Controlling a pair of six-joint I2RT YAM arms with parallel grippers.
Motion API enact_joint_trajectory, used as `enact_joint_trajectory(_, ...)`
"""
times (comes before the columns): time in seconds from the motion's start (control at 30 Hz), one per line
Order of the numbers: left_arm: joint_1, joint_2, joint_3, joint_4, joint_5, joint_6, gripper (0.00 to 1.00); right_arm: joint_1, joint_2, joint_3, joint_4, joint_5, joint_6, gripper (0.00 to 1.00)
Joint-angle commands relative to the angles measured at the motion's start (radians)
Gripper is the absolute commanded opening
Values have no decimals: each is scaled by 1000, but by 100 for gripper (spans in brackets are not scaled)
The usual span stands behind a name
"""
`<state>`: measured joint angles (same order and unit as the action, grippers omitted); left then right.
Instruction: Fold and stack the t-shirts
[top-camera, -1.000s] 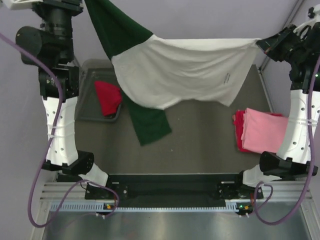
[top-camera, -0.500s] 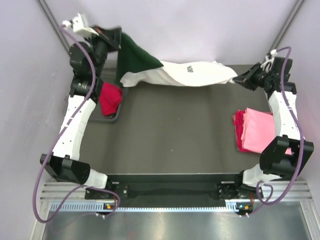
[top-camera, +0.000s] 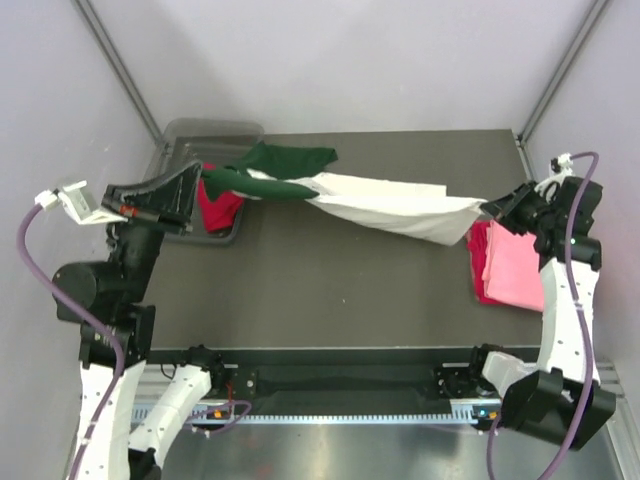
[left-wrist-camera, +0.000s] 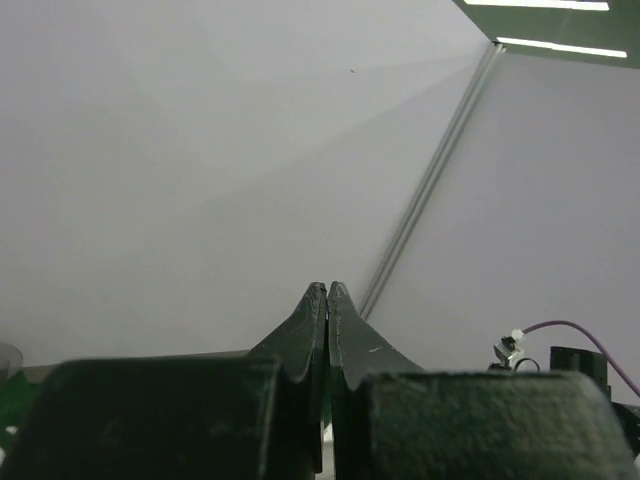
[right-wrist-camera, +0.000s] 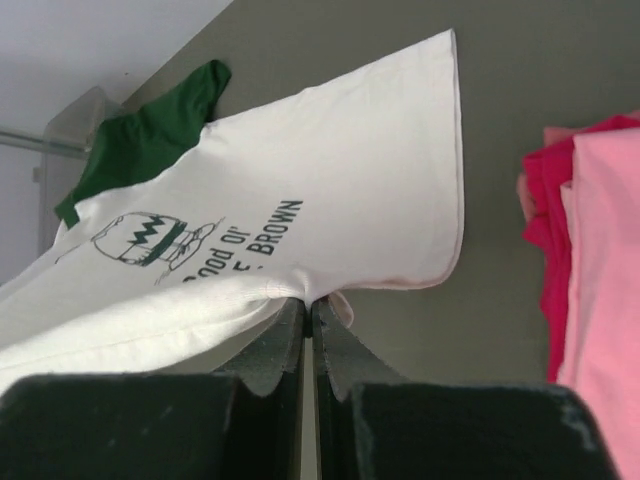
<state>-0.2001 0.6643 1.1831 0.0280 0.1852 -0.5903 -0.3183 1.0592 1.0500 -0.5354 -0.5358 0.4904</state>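
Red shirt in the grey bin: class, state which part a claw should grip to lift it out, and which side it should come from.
Grip the raised bunch of the red shirt, coming down from above. It lies crumpled inside the bin, whose walls would likely block a sideways approach, and no flat edge or corner shows to pinch.

- The white and green t-shirt (top-camera: 385, 205), spread high and close to the camera a second ago, now hangs lower as a narrow band across the surface (top-camera: 350, 290)
- The left end effector (top-camera: 198, 182) has swung down from the far corner to over the bin (top-camera: 205, 132)
- The right end effector (top-camera: 487, 209) has come nearer, beside the folded pink t-shirt (top-camera: 520, 265)
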Motion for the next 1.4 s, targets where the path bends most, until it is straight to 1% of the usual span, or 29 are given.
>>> enact_joint_trajectory(0.0,-1,-41,-65,-97,63,-35,0,-37,-76,-71,-57,40,-62,0)
enact_joint_trajectory(0.07,-1,-97,-86,-158,95,-51,0,-47,-117,-122,-75,54,-81,0)
enact_joint_trajectory(0.23,1,-208,-151,-237,166,-101,0,-70,-185,-208,-89,86,-87,0)
enact_joint_trajectory(0.5,5,-316,-227,-393,183,-103,0,-108,-254,-258,-100,180,-78,0)
enact_joint_trajectory(0.53,5,-325,-231,-442,162,-97,0,-108,-266,-272,-101,184,-78,0)
enact_joint_trajectory(0.67,5,-327,-235,-540,110,-88,0,-108,-359,-317,-120,172,-79,0)
enact_joint_trajectory(0.73,5,-322,-226,-583,53,-91,0,-107,-415,-349,-143,149,-84,0)
enact_joint_trajectory(0.77,5,-321,-215,-630,-4,-88,0,-105,-429,-360,-153,123,-84,0)
enact_joint_trajectory(0.87,5,-319,-206,-687,-78,-80,0,-97,-482,-390,-205,115,-85,0)
enact_joint_trajectory(0.9,5,-319,-208,-698,-128,-83,0,-90,-493,-395,-221,129,-84,0)
enact_joint_trajectory(0.97,5,-315,-218,-701,-159,-75,0,-64,-527,-403,-244,144,-53,0)
enact_joint_trajectory(1.07,5,-289,-238,-688,-162,-80,0,-28,-548,-401,-276,218,-32,0)
enact_joint_trajectory(1.13,5,-269,-247,-674,-164,-88,0,-15,-539,-407,-282,235,-27,0)
enact_joint_trajectory(1.27,5,-259,-269,-634,-178,-85,0,28,-492,-458,-227,232,0,0)
enact_joint_trajectory(1.3,7,-258,-272,-628,-208,-86,0,59,-486,-464,-216,243,17,0)
enact_joint_trajectory(1.37,5,-250,-278,-608,-214,-85,0,97,-478,-479,-198,284,37,0)
